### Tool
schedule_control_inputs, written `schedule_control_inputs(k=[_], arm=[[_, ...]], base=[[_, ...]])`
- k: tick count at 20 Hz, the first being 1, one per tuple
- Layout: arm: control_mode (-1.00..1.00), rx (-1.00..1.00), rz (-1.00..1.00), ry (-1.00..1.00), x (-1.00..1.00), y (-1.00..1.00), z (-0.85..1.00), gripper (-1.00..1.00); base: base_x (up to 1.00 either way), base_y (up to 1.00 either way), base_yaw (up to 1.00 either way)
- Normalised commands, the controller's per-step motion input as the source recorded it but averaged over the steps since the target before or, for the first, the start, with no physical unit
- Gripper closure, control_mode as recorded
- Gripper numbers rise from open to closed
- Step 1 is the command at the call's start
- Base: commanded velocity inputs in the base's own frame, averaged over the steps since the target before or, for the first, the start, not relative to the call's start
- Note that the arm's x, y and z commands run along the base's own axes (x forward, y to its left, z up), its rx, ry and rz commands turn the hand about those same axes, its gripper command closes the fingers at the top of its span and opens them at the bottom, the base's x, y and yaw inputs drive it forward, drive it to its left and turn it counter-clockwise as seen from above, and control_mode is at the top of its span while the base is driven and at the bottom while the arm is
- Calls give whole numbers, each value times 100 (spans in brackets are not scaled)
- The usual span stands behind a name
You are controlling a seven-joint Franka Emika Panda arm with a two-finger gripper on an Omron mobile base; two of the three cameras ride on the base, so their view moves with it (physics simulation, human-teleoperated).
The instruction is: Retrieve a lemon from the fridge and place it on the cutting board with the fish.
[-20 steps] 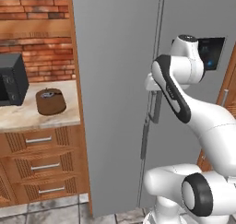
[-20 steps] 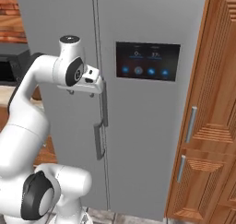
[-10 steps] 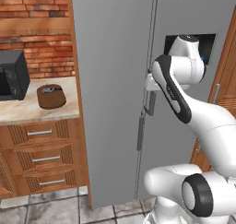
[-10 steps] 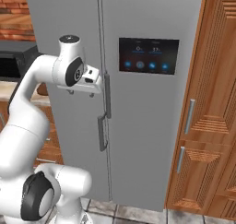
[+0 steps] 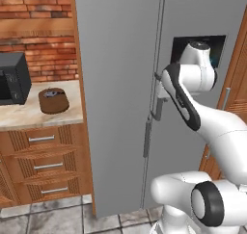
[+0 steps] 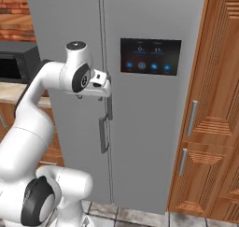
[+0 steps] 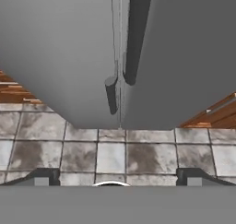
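Observation:
The tall grey fridge (image 5: 120, 84) stands with both doors shut, so the lemon is hidden. My gripper (image 5: 158, 89) hangs right in front of the seam between the doors, beside the bar handles (image 6: 109, 110), pointing down. In the hand view my gripper (image 7: 117, 178) is open, nothing between the fingertips (image 7: 42, 177); the left door's handle (image 7: 111, 95) and the right door's handle (image 7: 133, 34) run away toward the tiled floor. The dark brown cutting board (image 5: 53, 101) lies on the counter left of the fridge, a small grey fish (image 5: 49, 93) on top.
A black microwave (image 5: 12, 84) sits on the counter (image 5: 29, 115) at far left, drawers (image 5: 41, 153) below. The fridge's right door carries a dark display panel (image 6: 150, 57). Tall wooden cabinet doors (image 6: 210, 104) flank the fridge on the right.
Both base views have shifted slightly, so the camera moved a little relative to the fridge. The gripper stays open at the door seam.

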Motion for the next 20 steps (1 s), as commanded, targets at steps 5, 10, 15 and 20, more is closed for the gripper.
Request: schedule_control_inputs(k=[5,10,15,20], arm=[[-100,-11,0,-5,57,-3,-23,-100],[-100,0,3,-1,54,-2,-1,-100],[-100,0,1,-14,48,-16,-19,-100],[-100,1,0,-18,40,-24,-10,-100]], base=[[0,0,0],[0,0,0],[0,0,0],[0,0,0]])
